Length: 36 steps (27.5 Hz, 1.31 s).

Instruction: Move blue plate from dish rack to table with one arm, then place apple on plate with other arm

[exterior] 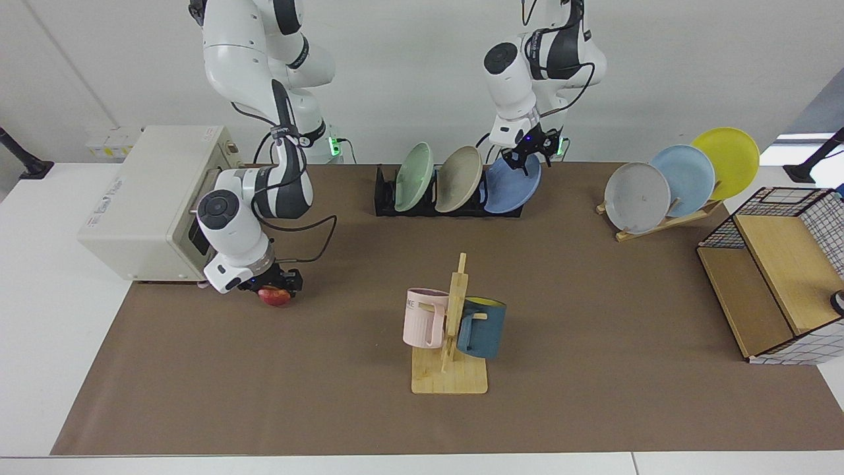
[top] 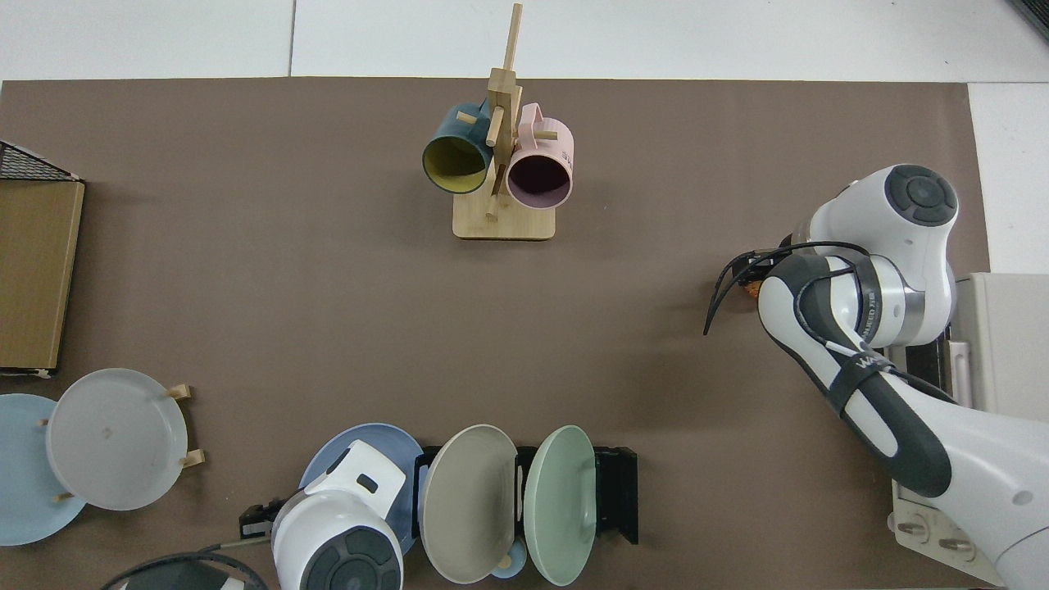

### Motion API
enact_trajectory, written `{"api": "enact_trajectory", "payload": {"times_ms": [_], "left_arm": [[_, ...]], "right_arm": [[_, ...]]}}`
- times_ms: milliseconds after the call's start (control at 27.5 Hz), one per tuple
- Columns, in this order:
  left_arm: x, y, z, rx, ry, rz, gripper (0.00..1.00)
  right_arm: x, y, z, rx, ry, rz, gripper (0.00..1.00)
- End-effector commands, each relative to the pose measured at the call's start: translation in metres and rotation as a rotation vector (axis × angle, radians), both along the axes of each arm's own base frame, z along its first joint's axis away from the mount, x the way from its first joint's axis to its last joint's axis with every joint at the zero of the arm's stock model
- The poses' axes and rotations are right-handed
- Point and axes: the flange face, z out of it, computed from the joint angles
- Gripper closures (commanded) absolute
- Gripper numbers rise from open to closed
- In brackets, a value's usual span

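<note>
Risk: your left gripper (exterior: 527, 157), at the matte periwinkle plate's (exterior: 511, 188) twelve-o'clock rim in the black slotted rack (exterior: 386, 198), grip unclear, could drag neighbours; right gripper (exterior: 275, 287) clenches the red apple (exterior: 275, 298).

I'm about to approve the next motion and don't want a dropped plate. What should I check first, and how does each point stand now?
1. Left gripper at the top rim of the blue plate: ok.
2. Its grip on the rim closed: cannot tell.
3. Blue plate seated in the dish rack, beside the beige plate: ok.
4. Right gripper down over the apple on the table: ok.
5. Apple grasped: cannot tell.
6. Bare mat in front of the rack for setting the plate down: ok.
</note>
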Motion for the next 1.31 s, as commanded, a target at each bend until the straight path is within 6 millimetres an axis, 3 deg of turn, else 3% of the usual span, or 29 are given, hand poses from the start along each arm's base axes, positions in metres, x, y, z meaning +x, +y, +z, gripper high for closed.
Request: {"api": "enact_trajectory", "payload": {"times_ms": [0,73,146,255,328,364,583,728,983,1166,1275], "left_arm": [[0.003,0.005,-0.006,-0.002,-0.014,-0.010,0.40],[0.004,0.004,-0.007,-0.005,-0.014,-0.014,0.41],[0.005,0.005,-0.008,-0.010,-0.014,-0.012,0.48],[0.005,0.004,-0.008,-0.013,-0.015,-0.013,0.73],[0.005,0.004,-0.008,-0.014,-0.007,-0.029,0.98],[0.005,0.005,-0.008,-0.016,0.001,-0.040,1.00],[0.008,0.006,-0.002,-0.017,0.013,-0.046,1.00],[0.016,0.006,0.017,-0.012,0.002,-0.040,1.00],[0.024,0.000,0.073,0.119,-0.026,-0.057,1.00],[0.033,-0.001,0.111,0.205,-0.051,-0.141,1.00],[0.059,0.026,0.146,0.157,-0.043,-0.115,1.00]], "right_arm": [[0.010,0.003,0.035,-0.001,0.018,0.005,0.89],[0.013,0.003,0.049,-0.004,0.015,0.008,0.89],[0.015,0.004,0.065,-0.005,-0.003,0.011,0.93],[0.016,0.015,0.094,-0.001,-0.049,0.026,0.98],[0.015,0.029,0.115,0.000,-0.068,0.049,0.98],[0.014,0.032,0.123,0.000,-0.064,0.054,0.98],[0.017,0.049,0.173,0.004,-0.021,0.075,0.97],[0.017,0.055,0.191,0.012,-0.019,0.077,0.95],[0.017,0.051,0.203,0.020,-0.025,0.074,1.00],[0.012,0.065,0.216,0.019,-0.046,0.097,1.00],[0.011,0.068,0.217,0.017,-0.048,0.102,1.00]]}}
